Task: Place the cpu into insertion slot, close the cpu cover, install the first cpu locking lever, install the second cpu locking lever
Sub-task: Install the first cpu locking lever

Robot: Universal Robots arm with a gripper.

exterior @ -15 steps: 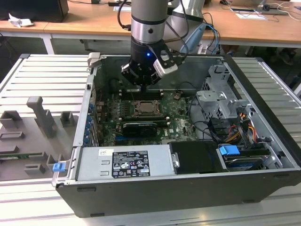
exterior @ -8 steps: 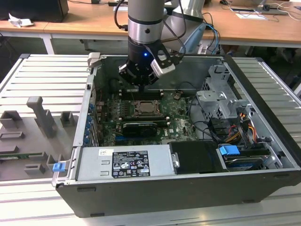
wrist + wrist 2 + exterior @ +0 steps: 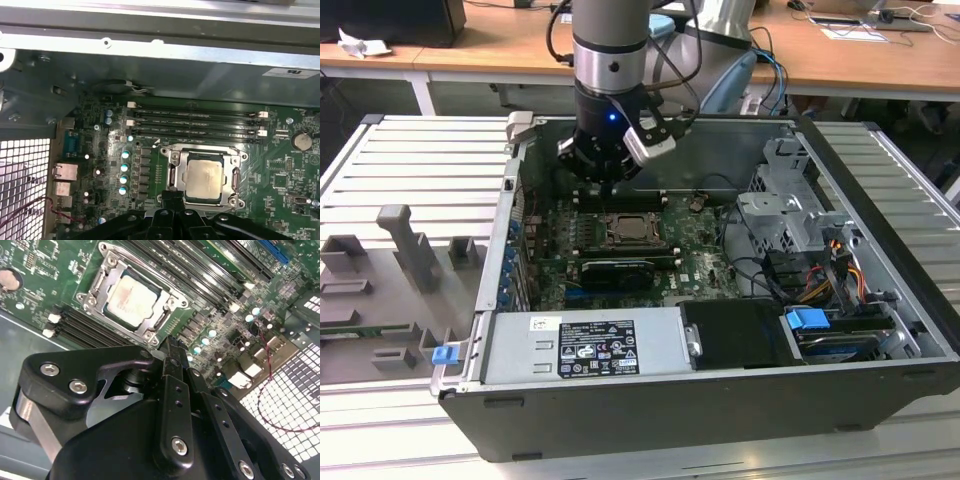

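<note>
The cpu [image 3: 131, 299] [image 3: 204, 179], a pale silver-beige square chip, lies flat in the motherboard socket [image 3: 630, 228]. The cpu cover [image 3: 150, 330] [image 3: 205, 150], a silvery frame, lies down around it, with the chip's top showing through its opening. A thin metal lever [image 3: 150, 271] runs along one side of the frame. My gripper [image 3: 604, 190] [image 3: 172, 346] [image 3: 171, 196] hangs just above the socket's edge, on the side nearer the case's back wall. Its black fingers are pressed together, shut on nothing.
Memory slots [image 3: 195, 122] run beside the socket toward the back wall. A long black card [image 3: 615, 272], the power supply [image 3: 585, 345], a drive cage [image 3: 785, 215] and cables [image 3: 840, 270] crowd the open case. A grey fixture plate [image 3: 400, 260] lies on the exterior view's left.
</note>
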